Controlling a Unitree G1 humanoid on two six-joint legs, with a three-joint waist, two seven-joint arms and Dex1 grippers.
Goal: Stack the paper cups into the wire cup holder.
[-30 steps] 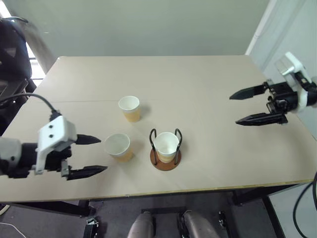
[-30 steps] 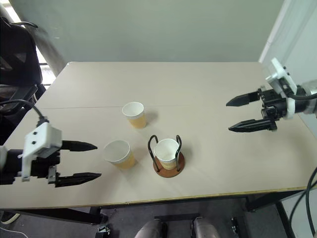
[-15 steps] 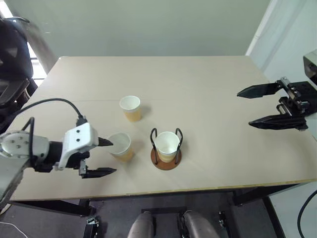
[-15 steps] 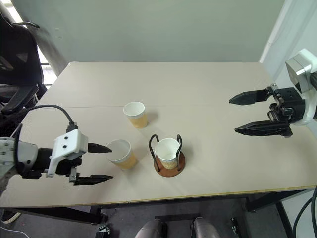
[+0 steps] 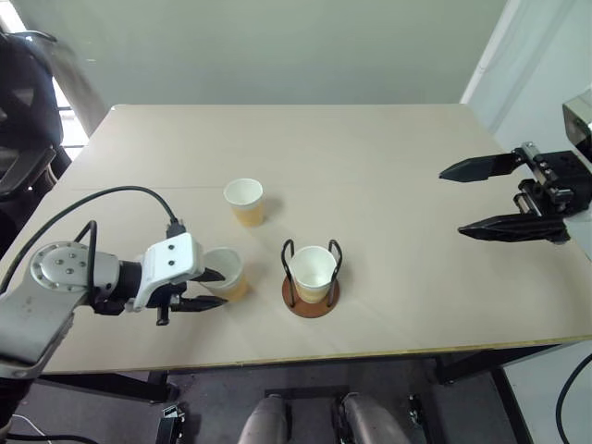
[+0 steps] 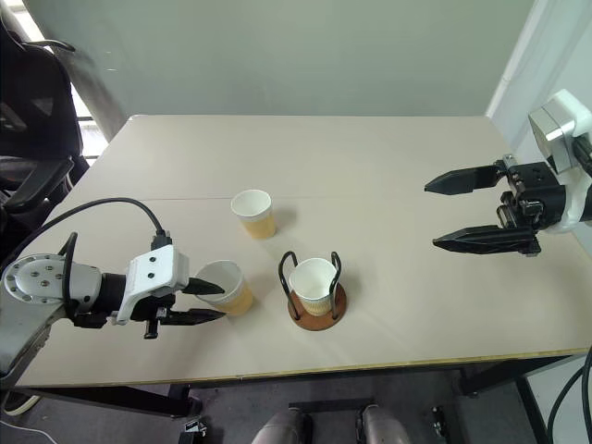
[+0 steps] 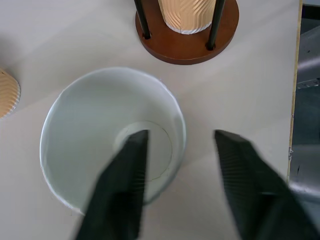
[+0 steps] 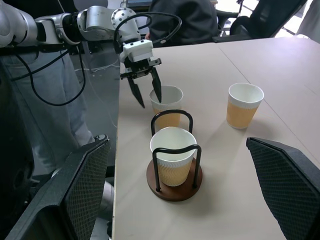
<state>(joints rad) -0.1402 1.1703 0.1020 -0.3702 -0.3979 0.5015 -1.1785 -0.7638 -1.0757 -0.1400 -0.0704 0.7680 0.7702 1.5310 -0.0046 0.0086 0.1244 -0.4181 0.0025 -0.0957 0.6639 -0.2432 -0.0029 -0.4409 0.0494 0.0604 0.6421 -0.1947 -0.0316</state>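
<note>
Since a second ago, left gripper (image 5: 211, 289) advanced to near paper cup (image 5: 225, 272), fingers narrowed astride its wall, one inside; right gripper (image 5: 479, 196) spread wide above table (image 5: 370, 148). Left wrist view: finger (image 7: 127, 175) inside cup, wire cup holder (image 7: 186, 42) just beyond. Right wrist view: holder carries one cup (image 8: 172, 155), third cup (image 8: 243, 105) apart

Three paper cups: one (image 5: 312, 271) inside the single wire cup holder (image 5: 310, 280), one (image 5: 223, 272) at the left gripper (image 5: 211, 289), one (image 5: 244, 201) just beyond. One table (image 5: 388, 185). Two grippers.
</note>
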